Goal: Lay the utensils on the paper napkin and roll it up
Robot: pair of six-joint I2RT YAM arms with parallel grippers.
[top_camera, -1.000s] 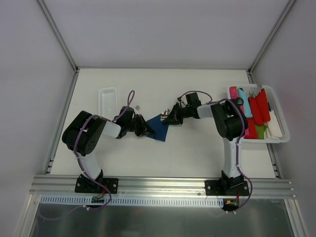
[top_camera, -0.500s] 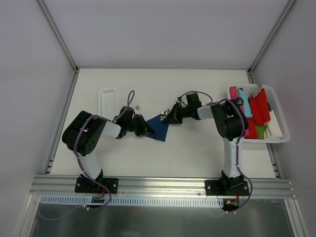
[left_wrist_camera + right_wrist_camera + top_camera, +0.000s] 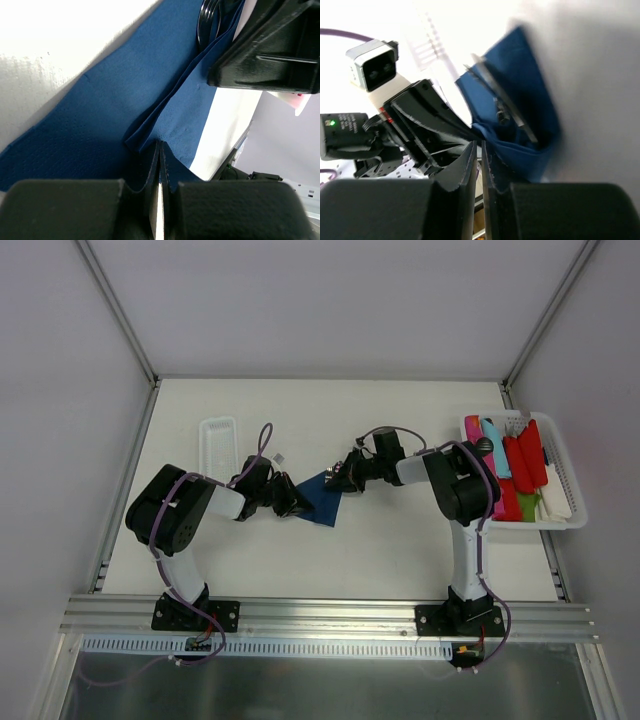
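The dark blue paper napkin [image 3: 323,500] lies mid-table between both grippers, one flap folded up. In the right wrist view the napkin [image 3: 530,90] wraps partly round a silver utensil [image 3: 512,114] whose thin handle lies inside the fold. My left gripper [image 3: 293,502] is at the napkin's left corner; its jaws [image 3: 159,150] are shut with the paper's edge pinched at the tips. My right gripper [image 3: 341,478] is at the napkin's far right corner; its jaws [image 3: 481,146] stand almost together on the napkin's raised edge. A dark rounded metal end [image 3: 206,22] shows in the fold.
A long white tray [image 3: 218,440] lies at the back left. A white basket [image 3: 566,472] with red, pink and turquoise plastic pieces [image 3: 520,465] stands at the right edge. A small white bit [image 3: 281,458] lies near the left wrist.
My right gripper has crept slightly left along the napkin's far edge and its jaws have narrowed a little. The left arm and the napkin have hardly moved.
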